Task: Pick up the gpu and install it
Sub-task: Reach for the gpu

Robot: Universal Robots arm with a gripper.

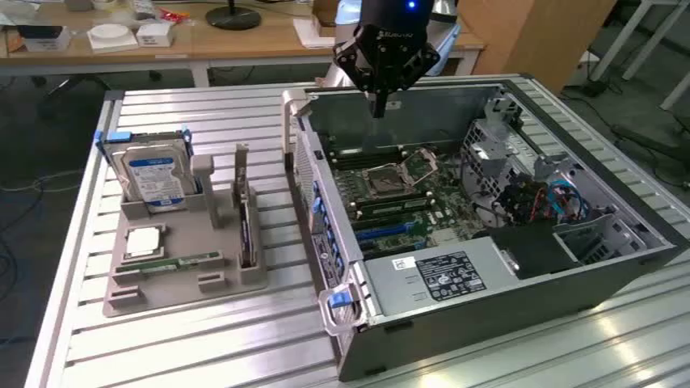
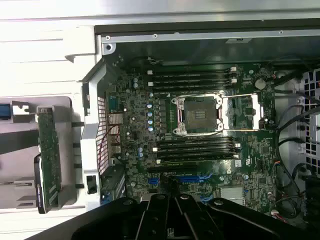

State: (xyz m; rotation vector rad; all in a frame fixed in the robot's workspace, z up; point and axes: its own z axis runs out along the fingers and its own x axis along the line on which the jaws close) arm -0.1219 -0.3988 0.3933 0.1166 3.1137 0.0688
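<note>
Item: tool (image 1: 380, 110), black, on the arm's end, hanging over the far rim of the open computer case (image 1: 518, 301) with its tip pointing down at the case's far wall; fingers drawn together to one narrow point, nothing between them, nothing touched. Item: gpu (image 1: 246, 225), thin dark card standing on its long edge in a slot of the grey holder (image 1: 183, 284), on the holder's side nearest the case, well apart from the tool; the wrist view shows the same card (image 2: 49, 160) lying lengthwise in the holder just outside the case's side wall, its board face greenish there. Item: hard drive (image 1: 151, 174), blue-and-white label, upright in the holder's far corner toward the exterior view's left. Item: processor chip (image 1: 144, 241), flat in a recess in front of the drive. Item: memory stick (image 1: 179, 263), narrow, green, lying flat just in front of the chip. Item: motherboard (image 1: 431, 212) on the case floor, with an open processor socket (image 1: 386, 178) and blue expansion slots (image 1: 390, 233) bare. Item: table (image 1: 216, 343), ribbed metal, carrying holder and case side by side.
</note>
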